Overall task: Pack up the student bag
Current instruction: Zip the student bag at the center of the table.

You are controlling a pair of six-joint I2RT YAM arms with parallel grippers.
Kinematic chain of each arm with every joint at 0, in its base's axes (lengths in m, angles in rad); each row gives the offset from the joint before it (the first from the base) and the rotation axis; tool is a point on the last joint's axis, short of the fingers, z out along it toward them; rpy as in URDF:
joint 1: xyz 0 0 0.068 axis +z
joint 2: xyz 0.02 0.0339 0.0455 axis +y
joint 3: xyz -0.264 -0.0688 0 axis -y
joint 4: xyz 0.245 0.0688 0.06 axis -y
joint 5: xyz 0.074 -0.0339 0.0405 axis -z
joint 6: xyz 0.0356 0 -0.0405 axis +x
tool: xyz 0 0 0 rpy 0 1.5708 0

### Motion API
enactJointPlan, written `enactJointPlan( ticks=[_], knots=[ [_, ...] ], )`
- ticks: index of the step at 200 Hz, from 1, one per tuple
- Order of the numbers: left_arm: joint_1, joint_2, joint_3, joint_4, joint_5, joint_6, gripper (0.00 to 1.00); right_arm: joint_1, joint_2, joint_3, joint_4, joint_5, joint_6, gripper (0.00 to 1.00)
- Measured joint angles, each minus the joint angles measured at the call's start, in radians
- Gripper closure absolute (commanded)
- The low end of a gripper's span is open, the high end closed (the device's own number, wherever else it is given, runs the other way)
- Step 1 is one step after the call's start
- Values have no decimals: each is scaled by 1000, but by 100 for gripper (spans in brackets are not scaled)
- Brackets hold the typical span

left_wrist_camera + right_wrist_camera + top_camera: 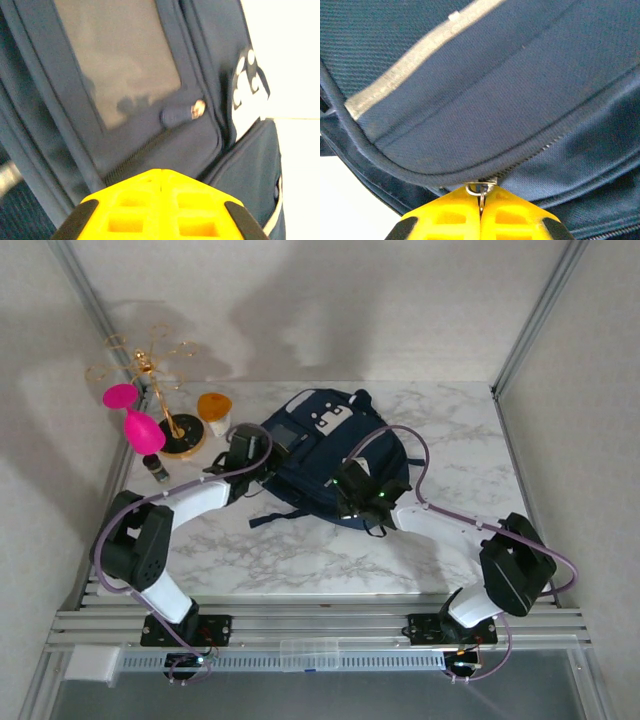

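Jaws of the right gripper (481, 196) are clenched on a small metal zipper ring (476, 188) of the student bag (312, 468). The ring sits right at the tips, pinched between both yellow fingers (445, 215). Just beyond the tips a curved zipper line (540, 150) runs under a navy flap, with a pale gray stripe (405, 70) farther up the fabric.

Jaws of the left gripper (161, 174) are pressed together with nothing seen between them, tips just short of the bag's front pocket. A dark zipper pull (181, 114) lies ahead of those tips, apart from them, at the lower corner of the square front panel (115, 60). White patch (247, 87) is to the right of that pull.

Bag lies flat on the marble table (300, 560), toward the far middle, with the left gripper at its left side and the right gripper on its near-right edge. What is inside the bag cannot be told. Dark straps (275, 518) trail off the bag's near-left side onto the table.

- Just left of the bag: small white cup (218, 427) with an orange piece (214, 402) on top; how far it sits inside cannot be told.
- Farther left of the bag: gold wire stand (150, 370) on a round dark base, with a pink glass (140, 428) against it.
- Left of the bag, nearer the arms: small dark bottle (155, 470).
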Motion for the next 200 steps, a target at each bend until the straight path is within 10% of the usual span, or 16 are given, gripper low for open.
enactJointPlan(
  ticks=[45,108,157,200],
  knots=[
    [-65,-149,-109,13,23,-58,53,4,0,-1,47,-50,-29,100],
    [-330,-156,-228,170,-48,-350,50,0,-1,-20,81,-72,-28,100],
    [-363,17,-124,201,-106,-439,66,-6,-2,-29,91,-74,-31,100],
    [-362,40,-124,204,-130,-463,100,-16,-2,-29,90,-75,-39,100]
  ],
)
